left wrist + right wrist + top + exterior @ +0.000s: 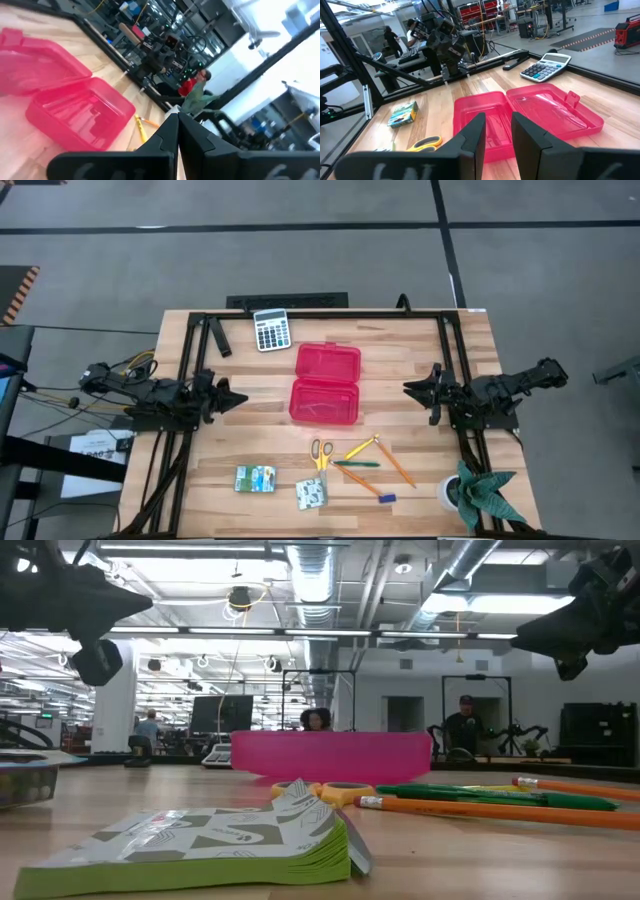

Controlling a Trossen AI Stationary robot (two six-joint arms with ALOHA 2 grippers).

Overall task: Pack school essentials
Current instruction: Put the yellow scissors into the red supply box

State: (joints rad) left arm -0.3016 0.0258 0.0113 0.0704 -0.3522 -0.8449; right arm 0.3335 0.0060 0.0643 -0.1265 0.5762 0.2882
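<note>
A large open-plan robotics lab or workshop is shown. In the upper half of the low view, exposed silver ducts and rows of strip lights are seen under an unfinished ceiling. Red shelving racks are visible at the top centre of the right wrist view. A polished grey concrete floor, marked with dark lines, fills the top of the high view. People are seen at workstations behind the wooden table.

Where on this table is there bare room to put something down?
Bare wood lies between the red case and each tool, left and right. It is crowded along the near edge: packets, scissors, pencils.
</note>
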